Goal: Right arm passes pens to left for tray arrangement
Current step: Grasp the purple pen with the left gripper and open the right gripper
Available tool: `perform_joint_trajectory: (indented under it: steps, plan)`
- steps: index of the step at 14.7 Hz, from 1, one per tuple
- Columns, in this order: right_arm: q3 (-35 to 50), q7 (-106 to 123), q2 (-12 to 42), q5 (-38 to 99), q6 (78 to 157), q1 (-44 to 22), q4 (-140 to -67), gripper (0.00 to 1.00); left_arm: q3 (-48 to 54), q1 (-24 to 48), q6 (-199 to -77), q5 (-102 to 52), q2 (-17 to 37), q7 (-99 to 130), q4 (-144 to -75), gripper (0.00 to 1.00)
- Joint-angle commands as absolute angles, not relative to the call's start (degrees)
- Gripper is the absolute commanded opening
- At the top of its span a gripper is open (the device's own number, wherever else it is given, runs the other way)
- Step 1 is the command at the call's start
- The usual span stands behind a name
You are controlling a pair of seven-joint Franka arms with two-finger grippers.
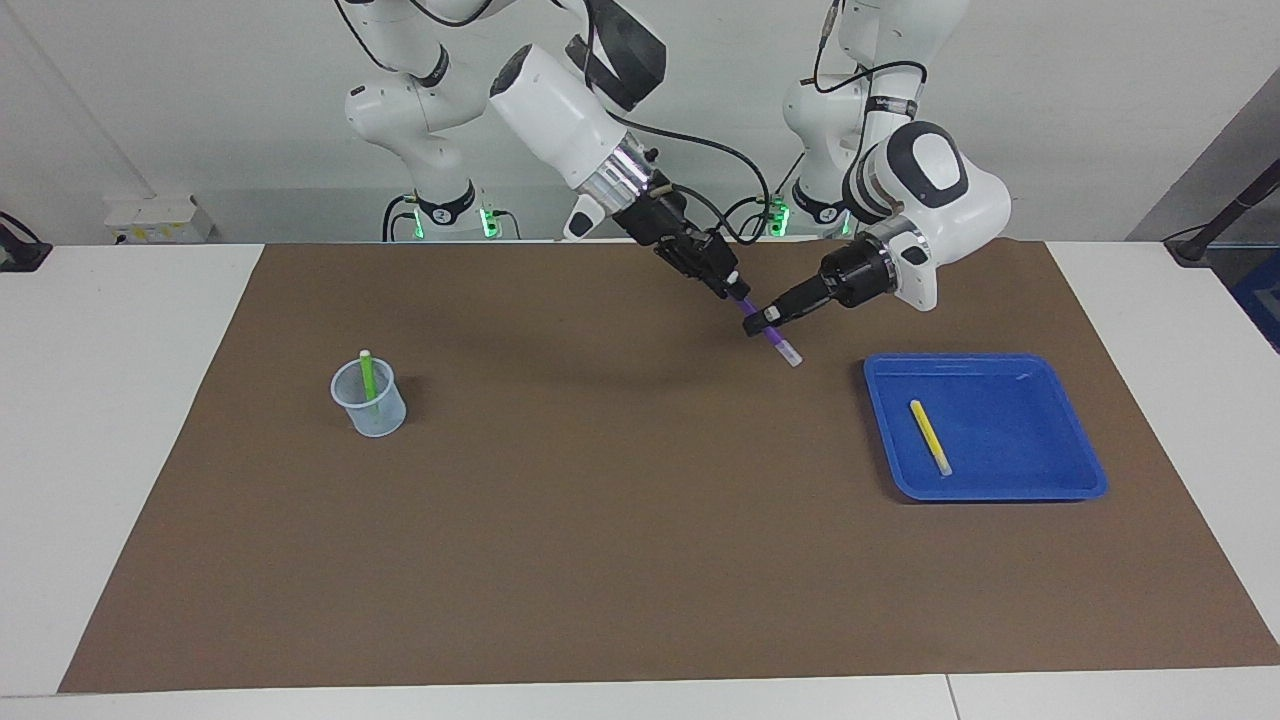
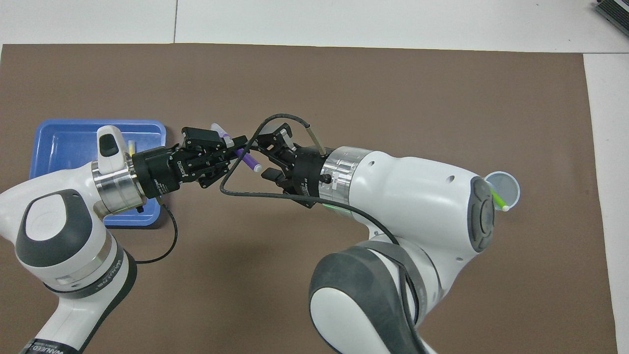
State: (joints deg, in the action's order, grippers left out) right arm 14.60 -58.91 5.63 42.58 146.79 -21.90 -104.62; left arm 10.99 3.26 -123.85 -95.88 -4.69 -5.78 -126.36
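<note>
Brown mat (image 1: pixel 600 560) covers most of the white table (image 1: pixel 120 450) and leaves a white strip closest to the camera in the facing view. On the mat, toward the left arm's end, lies the blue tray (image 1: pixel 1060 470), and the yellow pen (image 1: pixel 930 437) lies flat inside it. Toward the right arm's end stands a small pale-blue cup (image 1: pixel 369 398) with the green pen (image 1: pixel 368 378) leaning inside it, the pale tip up. Over the middle of the mat, up in the air, the two grippers meet at the purple pen (image 1: pixel 775 343). The right gripper (image 1: pixel 733 287) comes down from above and has its fingers open at the upper end of this pen. The left gripper (image 1: pixel 762 319) is closed around the pen's middle, and the whitish tip hangs free below it.

From the overhead view, the big white arms are closest to the camera and hide much of the mat (image 2: pixel 344 88). The left gripper (image 2: pixel 227 149) clamps the purple pen (image 2: pixel 247 160). The right gripper (image 2: pixel 271 156) reaches the same pen with its fingers spread, and I cannot tell in this view if they press on it. The tray (image 2: pixel 64 142) is partly under the left arm, with only a small piece of the yellow pen (image 2: pixel 131 146) visible. The cup (image 2: pixel 506 187) with the green pen (image 2: pixel 499 199) shows just past the right arm's elbow.
</note>
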Motion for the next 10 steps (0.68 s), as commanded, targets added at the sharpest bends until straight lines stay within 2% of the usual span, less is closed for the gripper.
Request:
perform_joint_trajectory:
  steps: [1,5,10]
  plan:
    - [14.77,-53.81,2.82,41.58,137.24,-16.98,-104.77,1.00,10.55,3.87,-124.19,-95.19,-4.57,-6.07,-126.30,0.00]
    - [14.76,-40.20,1.23,36.32,122.90,-8.90,-104.77,1.00,10.55,3.87,-124.36,-95.19,-4.57,-5.98,-126.39,0.00]
    - [14.77,-29.11,0.27,21.13,114.18,-3.87,-105.12,1.00,10.46,3.08,-124.80,-89.93,-4.57,-5.27,-126.65,0.00]
